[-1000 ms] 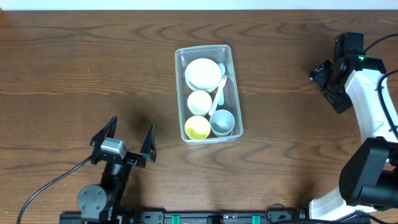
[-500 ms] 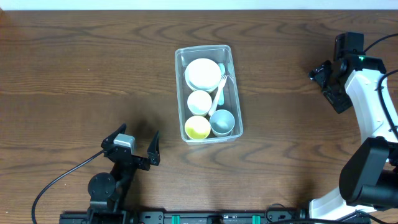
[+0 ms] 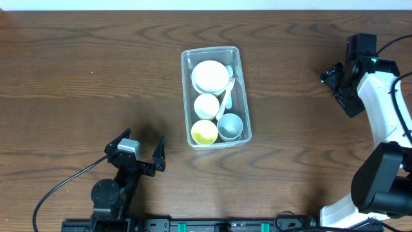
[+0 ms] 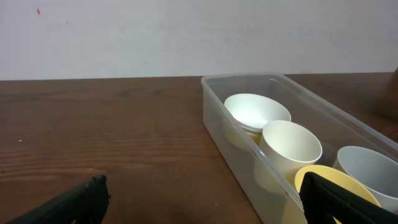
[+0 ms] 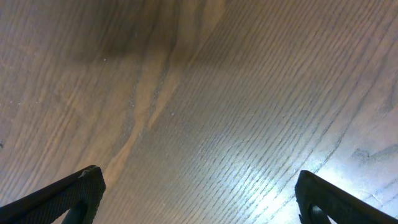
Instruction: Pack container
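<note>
The clear plastic container sits in the middle of the table. It holds a white bowl, a white cup, a yellow cup, a grey cup and a pale plastic fork. The left wrist view shows the container with the white bowl, white cup, yellow cup and grey cup. My left gripper is open and empty, raised near the front edge, left of the container. My right gripper is open and empty above bare wood at the far right.
The wooden table stretches to the left and right of the container. A black cable runs from the left gripper to the front edge. A white wall stands behind the table.
My left gripper drew back toward the front edge and a little to the right between the first frame and half a second ago. It has held still since. The right arm has not moved.
</note>
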You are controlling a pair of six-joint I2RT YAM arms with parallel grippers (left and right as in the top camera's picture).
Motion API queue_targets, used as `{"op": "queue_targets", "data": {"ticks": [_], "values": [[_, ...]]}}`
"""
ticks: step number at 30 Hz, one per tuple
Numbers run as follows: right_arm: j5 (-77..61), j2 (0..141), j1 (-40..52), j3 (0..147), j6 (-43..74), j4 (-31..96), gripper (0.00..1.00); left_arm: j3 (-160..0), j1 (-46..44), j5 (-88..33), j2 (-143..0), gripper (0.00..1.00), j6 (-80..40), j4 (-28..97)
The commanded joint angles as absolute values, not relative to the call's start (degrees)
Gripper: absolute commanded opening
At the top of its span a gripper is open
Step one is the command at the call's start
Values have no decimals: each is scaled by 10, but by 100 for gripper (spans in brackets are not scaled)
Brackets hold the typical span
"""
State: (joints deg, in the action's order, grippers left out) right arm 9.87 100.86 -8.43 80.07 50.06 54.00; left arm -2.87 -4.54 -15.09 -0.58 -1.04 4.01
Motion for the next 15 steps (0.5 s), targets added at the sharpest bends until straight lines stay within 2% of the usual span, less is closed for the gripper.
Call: {"op": "queue_targets", "data": {"ticks": [1,15], "values": [[103,1007,-86,801,507,540,99,-11,-42,-155,-3,98,-7,47],[103,999,-75,801,507,540,99,-11,-42,-155,-3,98,-7,47]]}}
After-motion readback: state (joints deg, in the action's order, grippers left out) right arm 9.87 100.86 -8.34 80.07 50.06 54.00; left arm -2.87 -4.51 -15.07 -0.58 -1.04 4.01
